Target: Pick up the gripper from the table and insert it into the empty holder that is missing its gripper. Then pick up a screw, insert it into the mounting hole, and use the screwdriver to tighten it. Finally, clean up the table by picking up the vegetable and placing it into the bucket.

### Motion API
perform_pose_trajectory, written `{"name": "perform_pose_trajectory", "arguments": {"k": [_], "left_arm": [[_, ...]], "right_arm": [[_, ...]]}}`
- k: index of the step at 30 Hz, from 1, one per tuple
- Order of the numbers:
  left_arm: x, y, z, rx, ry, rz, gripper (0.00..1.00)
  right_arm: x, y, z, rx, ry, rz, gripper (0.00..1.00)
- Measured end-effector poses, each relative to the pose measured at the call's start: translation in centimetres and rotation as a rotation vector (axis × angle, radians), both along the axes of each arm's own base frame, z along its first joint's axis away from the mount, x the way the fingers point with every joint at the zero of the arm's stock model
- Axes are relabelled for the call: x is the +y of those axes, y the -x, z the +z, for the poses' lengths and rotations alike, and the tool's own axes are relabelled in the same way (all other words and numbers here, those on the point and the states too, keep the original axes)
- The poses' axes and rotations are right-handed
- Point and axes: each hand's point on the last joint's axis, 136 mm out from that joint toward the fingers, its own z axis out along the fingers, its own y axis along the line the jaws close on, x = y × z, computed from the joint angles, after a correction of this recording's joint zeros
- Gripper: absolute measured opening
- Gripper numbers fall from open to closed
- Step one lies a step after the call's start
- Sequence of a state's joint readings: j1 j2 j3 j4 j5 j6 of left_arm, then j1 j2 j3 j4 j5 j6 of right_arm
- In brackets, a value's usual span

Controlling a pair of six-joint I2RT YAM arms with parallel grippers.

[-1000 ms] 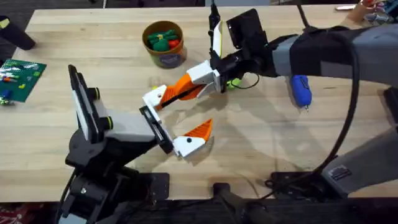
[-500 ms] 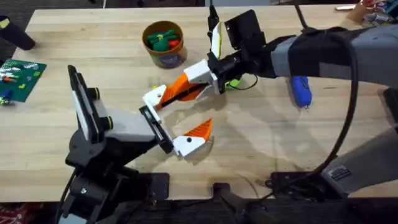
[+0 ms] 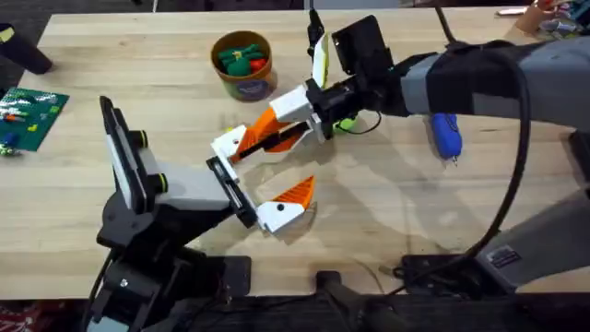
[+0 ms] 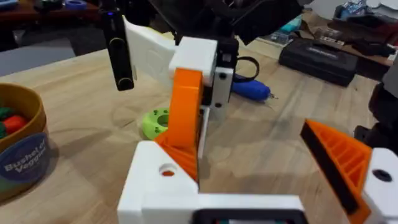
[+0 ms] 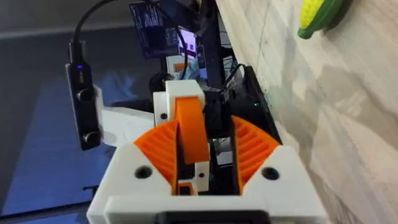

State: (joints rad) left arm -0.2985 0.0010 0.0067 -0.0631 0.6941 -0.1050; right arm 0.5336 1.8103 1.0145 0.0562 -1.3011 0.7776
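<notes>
My right hand (image 3: 277,127) gripped the gripper (image 3: 267,129) just beside the holder (image 3: 184,194); my left hand (image 3: 263,180) was open.

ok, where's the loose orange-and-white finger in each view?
Overhead: loose finger mid-table, white base pointing away from the right pincer.
Left wrist: close to the lens, white base with a hole.
Right wrist: edge-on between that pincer's two orange pads.
Shared landmark: the right pincer, clamped on it.
</notes>
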Motion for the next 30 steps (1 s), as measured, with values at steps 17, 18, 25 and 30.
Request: {"name": "perform_pose_trajectory", "arguments": {"k": [17, 18, 25, 30], "left_arm": [[-0.4, 0.5, 0.0, -0.017, -0.009, -0.037, 0.986], [-0.4, 0.6, 0.0, -0.018, -0.010, -0.039, 0.986], [-0.8, 1.2, 0.0, -0.018, -0.009, -0.080, 0.986], [-0.8, 1.2, 0.0, -0.020, -0.009, -0.084, 0.986]], "right_arm": [[0.0, -0.5, -0.5, -0.013, 0.025, -0.027, 0.654], [0.0, -0.5, -0.5, -0.015, 0.026, -0.029, 0.661], [-0.5, -1.4, -0.7, -0.024, 0.032, -0.057, 0.748], [-0.9, -1.9, -0.7, -0.030, 0.030, -0.073, 0.799]]}}
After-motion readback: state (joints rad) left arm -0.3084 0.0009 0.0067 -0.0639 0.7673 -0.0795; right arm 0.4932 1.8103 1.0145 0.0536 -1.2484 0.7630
